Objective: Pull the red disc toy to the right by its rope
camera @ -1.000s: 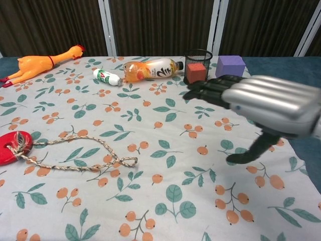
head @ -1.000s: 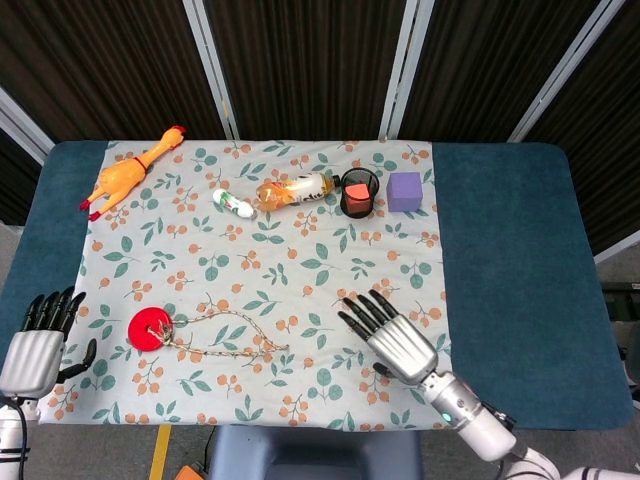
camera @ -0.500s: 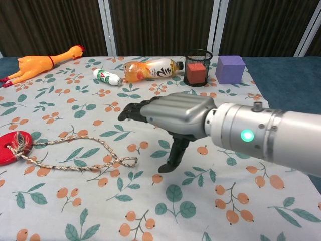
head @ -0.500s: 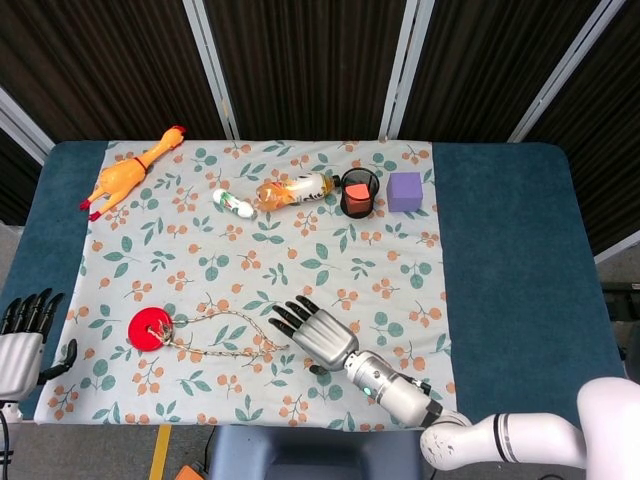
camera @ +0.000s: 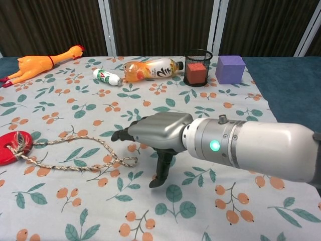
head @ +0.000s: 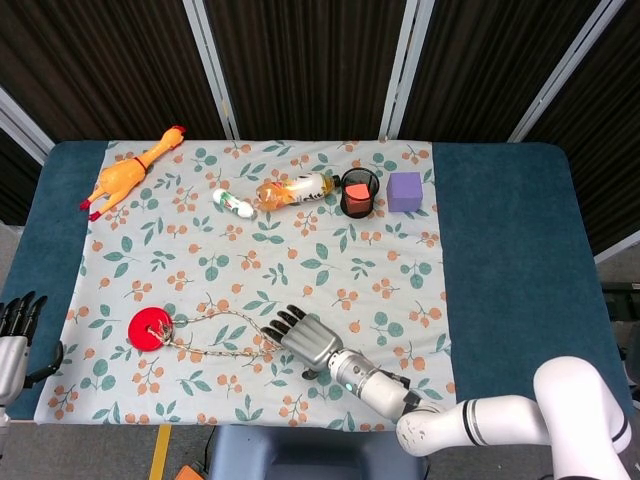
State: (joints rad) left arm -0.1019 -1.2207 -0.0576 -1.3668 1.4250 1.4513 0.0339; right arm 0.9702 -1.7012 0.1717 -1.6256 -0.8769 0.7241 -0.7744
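The red disc toy (head: 151, 327) lies at the front left of the flowered cloth, its edge also at the chest view's left border (camera: 13, 146). Its braided rope (head: 225, 336) loops rightward and ends in a small loop (camera: 125, 161). My right hand (head: 308, 340) hovers flat just right of the rope's end, fingers apart and pointing left, holding nothing; in the chest view the right hand (camera: 158, 135) sits low above the cloth with the thumb hanging down. My left hand (head: 14, 338) is at the far left edge, above the table, fingers spread.
At the back of the cloth lie a rubber chicken (head: 128, 176), a small green-capped bottle (head: 233, 205), an orange drink bottle (head: 295, 190), a black mesh cup holding a red block (head: 359, 193) and a purple cube (head: 404, 191).
My right hand has swept left and lower across the cloth, from the right front to just beside the rope's end. My left hand has moved toward the frame's left edge.
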